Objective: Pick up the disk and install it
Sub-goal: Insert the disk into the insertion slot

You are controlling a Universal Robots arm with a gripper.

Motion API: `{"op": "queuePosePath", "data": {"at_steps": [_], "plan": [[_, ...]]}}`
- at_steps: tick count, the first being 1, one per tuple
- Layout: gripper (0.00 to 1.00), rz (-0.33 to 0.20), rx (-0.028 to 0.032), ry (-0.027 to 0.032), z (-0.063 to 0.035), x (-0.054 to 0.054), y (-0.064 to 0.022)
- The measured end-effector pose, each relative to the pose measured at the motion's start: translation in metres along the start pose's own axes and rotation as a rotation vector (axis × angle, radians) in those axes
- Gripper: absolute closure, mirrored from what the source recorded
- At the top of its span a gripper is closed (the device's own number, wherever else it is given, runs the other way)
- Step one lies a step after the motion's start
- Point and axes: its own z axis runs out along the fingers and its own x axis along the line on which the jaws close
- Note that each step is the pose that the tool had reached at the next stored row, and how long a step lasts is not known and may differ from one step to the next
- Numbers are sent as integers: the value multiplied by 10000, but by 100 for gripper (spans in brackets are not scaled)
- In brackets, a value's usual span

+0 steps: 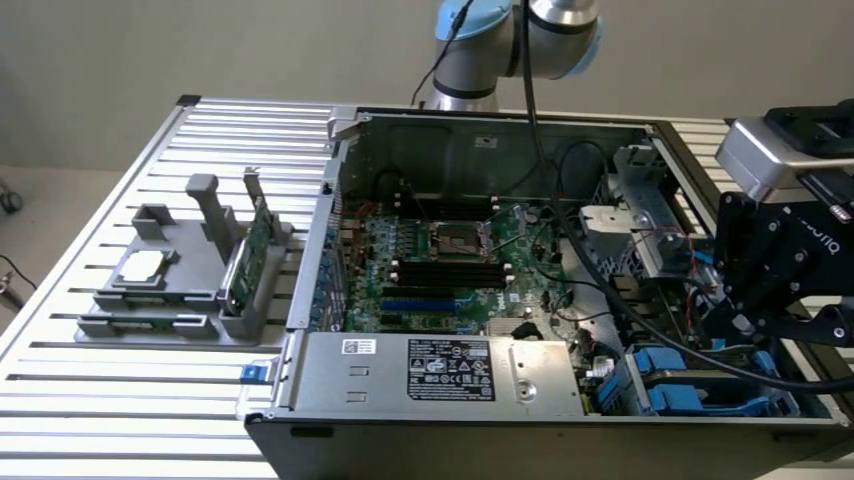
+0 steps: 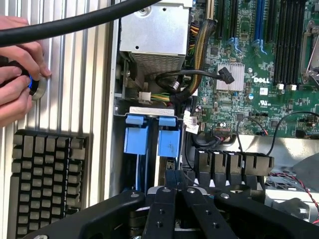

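Note:
Two blue carrier ends (image 2: 149, 141) sit side by side, edge-on, in the drive bay at the corner of the open computer case (image 1: 334, 200). I cannot tell which one frames the disk, and its silver body is hidden. The same blue parts (image 1: 665, 385) show at the case's near corner on the exterior view's right. My black gripper (image 2: 174, 180) hovers just above that bay with its fingers together and nothing between them. In the exterior view the gripper (image 1: 737, 318) hangs over the case's right side.
A person's hand (image 2: 17, 82) rests on a button on the slatted table beside the case. A black keyboard lies near it. Power supply (image 1: 447, 370), motherboard (image 1: 441, 255) and loose black cables (image 1: 601, 290) crowd the case. A grey fixture (image 1: 180, 290) holds a green card (image 1: 247, 255) and a silver chip (image 1: 144, 266).

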Motion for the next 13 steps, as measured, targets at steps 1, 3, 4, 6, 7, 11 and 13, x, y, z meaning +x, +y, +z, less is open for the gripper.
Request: {"op": "queuePosePath", "data": {"at_steps": [1, 3, 4, 6, 7, 11, 13], "plan": [[89, 0, 0, -1, 0, 0, 0], [89, 0, 0, 0, 0, 0, 0], [89, 0, 0, 0, 0, 0, 0], [89, 0, 0, 0, 0, 0, 0], [89, 0, 0, 0, 0, 0, 0], [89, 0, 0, 3, -1, 2, 0], [88, 0, 0, 0, 0, 5, 0]]}}
